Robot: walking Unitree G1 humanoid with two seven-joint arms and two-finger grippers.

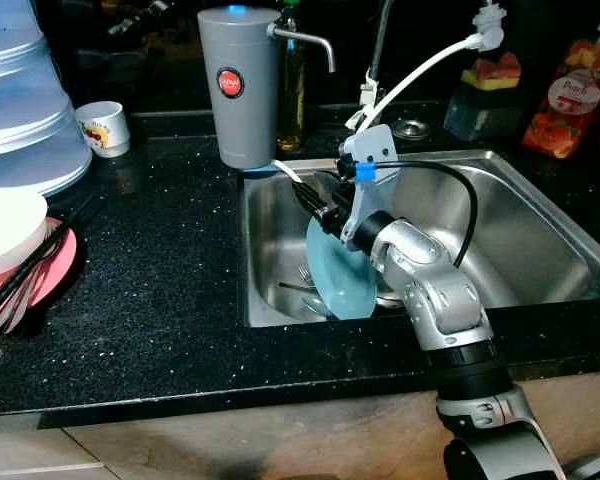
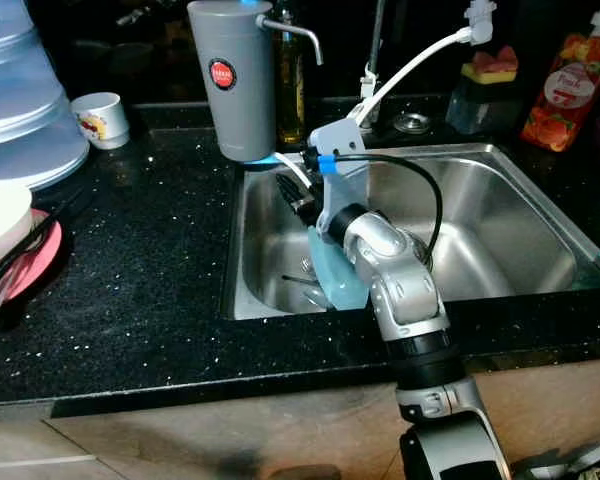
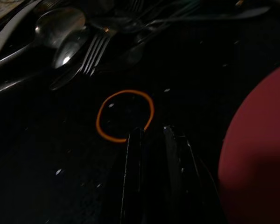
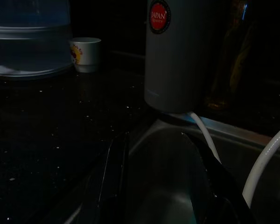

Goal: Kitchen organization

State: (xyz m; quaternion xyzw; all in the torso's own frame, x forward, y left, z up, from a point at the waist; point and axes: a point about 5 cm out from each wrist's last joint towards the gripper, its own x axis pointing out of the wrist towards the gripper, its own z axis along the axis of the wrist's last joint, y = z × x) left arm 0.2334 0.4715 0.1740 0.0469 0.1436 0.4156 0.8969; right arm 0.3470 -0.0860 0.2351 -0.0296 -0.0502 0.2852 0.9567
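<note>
My right arm reaches into the steel sink [image 1: 540, 215]. Its gripper [image 1: 318, 203] hangs near the sink's left wall, below the grey water dispenser [image 1: 238, 85]. A light blue plate [image 1: 340, 280] stands tilted on its edge in the sink, against the wrist. In the right wrist view the fingers [image 4: 115, 177] stand apart, with the plate's surface [image 4: 163, 205] showing low between them. The left gripper [image 3: 151, 130] hovers with its fingers slightly apart over the dark counter, just short of an orange rubber band [image 3: 125, 115].
Forks lie on the sink floor [image 1: 300, 285]. On the counter's left sit a pink plate [image 1: 60, 265], a white bowl [image 1: 5, 225], chopsticks, a clear food cover [image 1: 20, 100] and a small cup [image 1: 105, 128]. Spoons and a fork [image 3: 65, 42] lie past the rubber band.
</note>
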